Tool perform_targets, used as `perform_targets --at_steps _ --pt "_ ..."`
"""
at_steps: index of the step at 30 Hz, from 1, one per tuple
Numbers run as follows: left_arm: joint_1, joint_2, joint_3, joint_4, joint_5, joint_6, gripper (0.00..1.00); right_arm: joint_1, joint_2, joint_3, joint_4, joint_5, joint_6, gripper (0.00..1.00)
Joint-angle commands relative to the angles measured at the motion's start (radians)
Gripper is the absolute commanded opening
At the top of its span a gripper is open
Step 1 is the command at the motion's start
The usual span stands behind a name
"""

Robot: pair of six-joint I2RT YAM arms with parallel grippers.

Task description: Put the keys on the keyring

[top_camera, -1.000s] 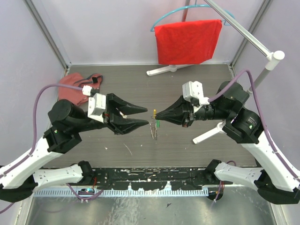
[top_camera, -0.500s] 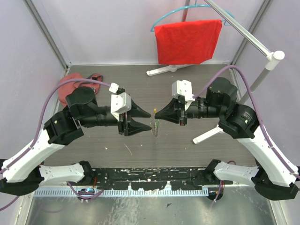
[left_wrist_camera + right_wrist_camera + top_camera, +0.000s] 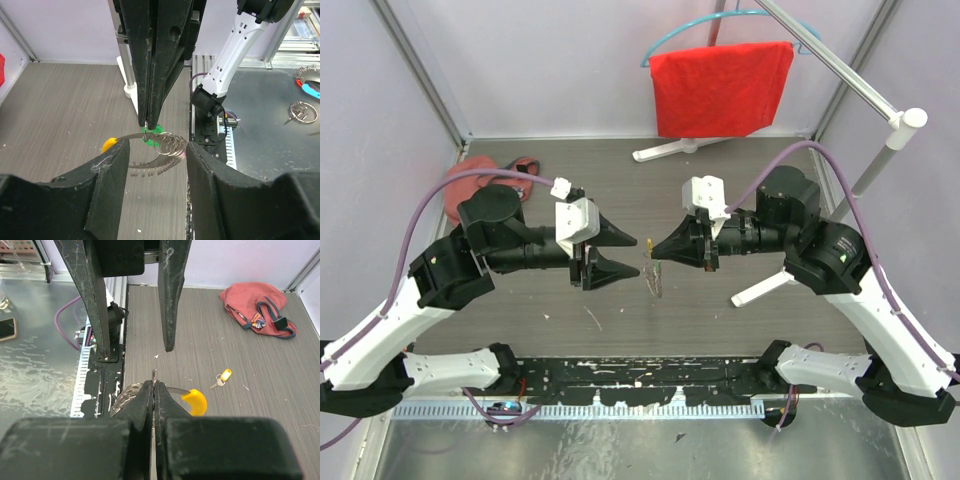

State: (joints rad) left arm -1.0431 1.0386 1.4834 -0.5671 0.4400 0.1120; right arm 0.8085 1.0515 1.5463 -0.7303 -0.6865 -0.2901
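Both arms have closed in since a second ago: your left hand [image 3: 636, 253] gapes wide, facing the right hand [image 3: 656, 246], which pinches the keyring [image 3: 651, 272] above the counter [image 3: 620, 190]. Your right wrist view hides the green key head [image 3: 150, 133] that the left wrist view shows against the ring, yet reveals a yellow-tagged key [image 3: 222, 377] on the counter.

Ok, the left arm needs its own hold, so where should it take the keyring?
Probably the silvery coils of the keyring: they hang clear beside the right gripper's pinch and sit between the open left gripper's fingers. Come straight on from the left, closing across the hanging loop.
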Motion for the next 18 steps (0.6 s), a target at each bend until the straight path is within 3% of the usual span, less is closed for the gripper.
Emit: perform_targets --at_steps 1,9,13,18 --pt "-0.002 -0.007 0.019 0.005 -0.018 0.001 0.57 -0.001 0.005 0.044 0.032 -0.029 -0.01 0.01" --pt "-0.002 0.001 0.01 0.026 -0.023 -0.017 0.59 -0.001 0.003 0.042 0.032 -0.039 -0.015 0.01" --pt "-0.003 0.011 0.012 0.026 -0.008 -0.018 0.45 -0.002 0.003 0.041 0.034 -0.054 -0.015 0.01" --pt "-0.002 0.027 0.018 0.027 0.019 -0.018 0.41 -0.001 0.002 0.038 0.034 -0.07 -0.017 0.01"
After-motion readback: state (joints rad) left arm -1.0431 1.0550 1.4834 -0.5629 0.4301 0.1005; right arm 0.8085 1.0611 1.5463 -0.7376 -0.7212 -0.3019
